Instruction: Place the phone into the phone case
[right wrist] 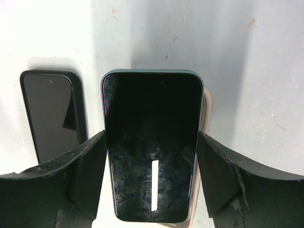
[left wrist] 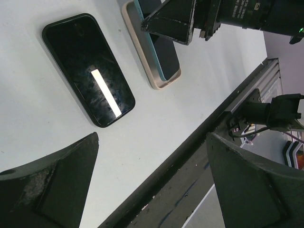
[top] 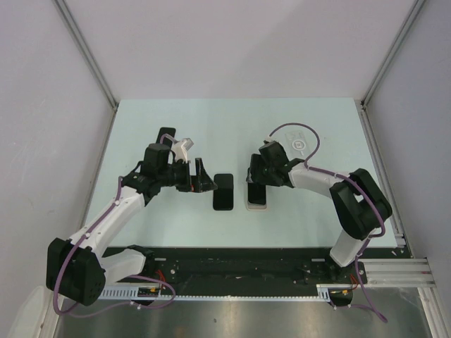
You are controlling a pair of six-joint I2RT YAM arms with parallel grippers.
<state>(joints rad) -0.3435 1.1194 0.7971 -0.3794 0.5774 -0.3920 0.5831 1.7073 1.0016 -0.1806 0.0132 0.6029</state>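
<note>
**Right gripper has the phone over the case, seating unfinished**

Right gripper (right wrist: 151,135) is pinching the teal-edged phone (left wrist: 166,54) across its long sides, one finger pressed against each edge, screen up. The phone sits directly above the beige phone case (left wrist: 148,61), which lies flat on the table (top: 176,120); a sliver of the case shows past the phone's right edge in the right wrist view.

From the left wrist view, the phone's nearer end seems to be down inside the case rim while the gripped end looks tilted up out of it. That angle is oblique, so I cannot be sure how deep the low end sits.

Left gripper (left wrist: 152,137) is spread wide and holds nothing. It hovers well above the table, just beside a second, black phone (left wrist: 88,71) that lies flat and untouched, close to the left of the case.

Judged from this, pick-up and alignment are done and insertion has begun but is not complete. What remains is lowering the raised end, pressing the phone until the case rim wraps all four edges, and letting go. The case is loose on the table, so it could slide or tip under an off-centre push; the free left gripper is well placed to steady it.
</note>
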